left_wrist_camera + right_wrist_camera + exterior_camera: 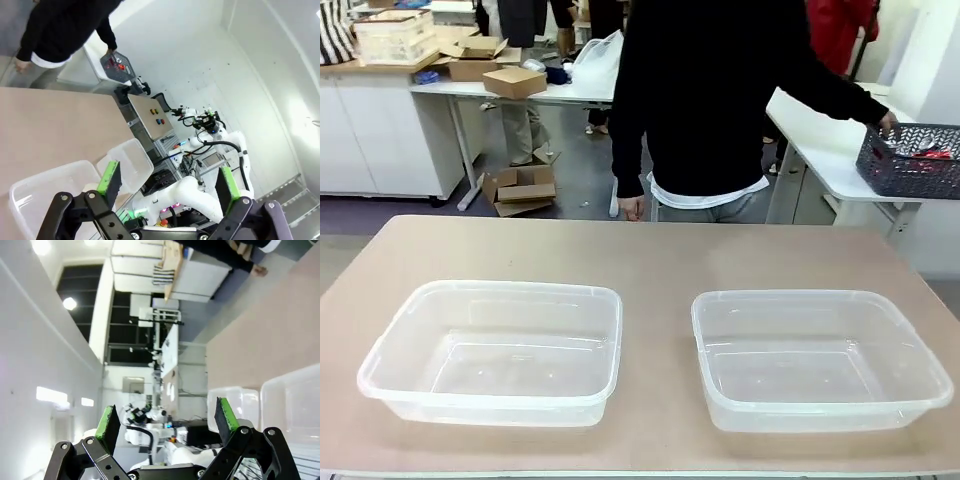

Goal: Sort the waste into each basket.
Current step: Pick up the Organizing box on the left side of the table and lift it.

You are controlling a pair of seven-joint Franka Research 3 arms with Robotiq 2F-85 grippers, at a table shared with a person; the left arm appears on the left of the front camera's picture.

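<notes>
Two clear plastic baskets stand side by side on the tan table, the left basket (380, 375) and the right basket (705, 330), both with nothing inside. Red waste (932, 153) lies in a dark lattice basket (905, 170) on a white side table at the far right. A person in black has one hand (888, 124) at its rim. My left gripper (167, 180) hangs open in the air, with the clear baskets (131, 159) beyond it. My right gripper (166, 419) is open too, high in the air. Neither holds anything.
The person stands at the table's far edge, the other hand (632, 207) hanging near it. The white side table (820, 140) is off the far right corner. Cardboard boxes (523, 190) and benches sit farther back.
</notes>
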